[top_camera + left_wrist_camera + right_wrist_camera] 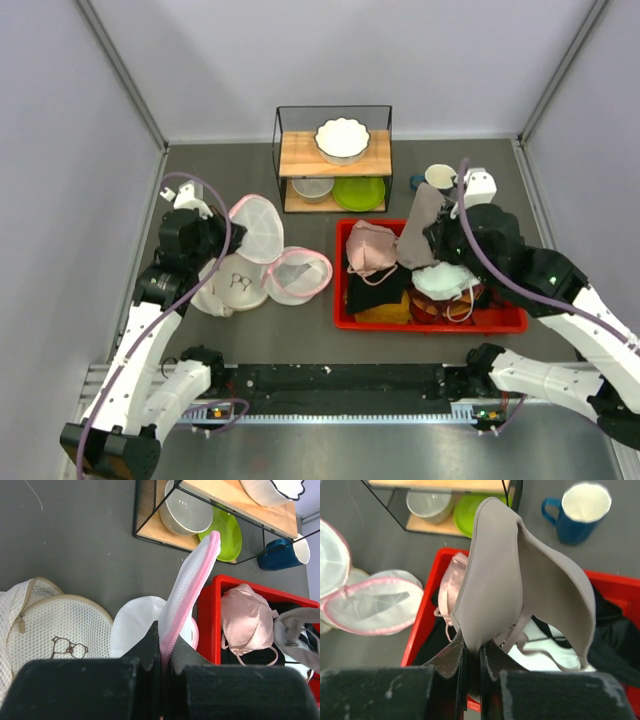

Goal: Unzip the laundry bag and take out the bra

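Note:
The laundry bag (298, 275) is unzipped and lies open left of the red bin (430, 325). One white mesh half rests on the table and the other half (258, 228) is lifted. My left gripper (222, 235) is shut on its pink zipper rim (192, 587), which rises from between the fingers (150, 647). My right gripper (437, 238) is shut on the bra (420, 228), a dusty greyish-pink one. It holds the bra above the bin, with a cup (495, 580) standing up from the jaws and a strap hanging down. The open bag (370, 605) shows nothing inside.
The red bin (415, 630) holds a pale pink bra (370, 248) and white, black and yellow garments. A cream mesh pouch (232, 285) with a black mark lies beside the bag. At the back stand a wire shelf (300, 152) with bowls and a green plate (358, 192), and a blue mug (437, 178).

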{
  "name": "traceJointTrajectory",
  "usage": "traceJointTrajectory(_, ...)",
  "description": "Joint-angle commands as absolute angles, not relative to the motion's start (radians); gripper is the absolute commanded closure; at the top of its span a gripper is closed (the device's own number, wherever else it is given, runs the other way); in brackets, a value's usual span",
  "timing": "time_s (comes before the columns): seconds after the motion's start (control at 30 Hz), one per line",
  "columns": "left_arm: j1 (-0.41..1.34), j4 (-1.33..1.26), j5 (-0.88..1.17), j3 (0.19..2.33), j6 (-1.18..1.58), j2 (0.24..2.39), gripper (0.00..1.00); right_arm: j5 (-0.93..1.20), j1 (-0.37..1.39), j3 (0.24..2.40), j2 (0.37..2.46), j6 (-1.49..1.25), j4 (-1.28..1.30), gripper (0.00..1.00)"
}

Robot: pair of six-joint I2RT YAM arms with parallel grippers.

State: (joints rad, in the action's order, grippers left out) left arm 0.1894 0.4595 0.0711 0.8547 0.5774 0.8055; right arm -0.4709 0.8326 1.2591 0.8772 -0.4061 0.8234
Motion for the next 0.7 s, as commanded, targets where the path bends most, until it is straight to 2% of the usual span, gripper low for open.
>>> traceJointTrajectory(0.0,0.184,0.408,0.083,0.845,0.591,0.782,1.00,-0.480,0.825,1.174,0.832,-0.543,0.920,1.00)
traceJointTrajectory(0.13,0.184,0.402,0.072,0.813,0.587,0.793,1.00,-0.442,0.825,1.046,0.840,-0.600,0.922,1.00)
traceJointTrajectory(0.37,0.184,0.379,0.078,0.772,0.594,0.808,1.00,-0.374,0.810,0.815,0.937,-0.604,0.738,1.00)
traceJointTrajectory(0.57,0.184,0.374,0.095,0.749,0.604,0.802,1.00,-0.345,0.773,0.761,1.130,-0.591,0.660,1.00)
traceJointTrajectory(0.67,0.184,0.377,0.092,0.749,0.604,0.801,1.00,-0.336,0.730,0.755,1.158,-0.583,0.634,1.00)
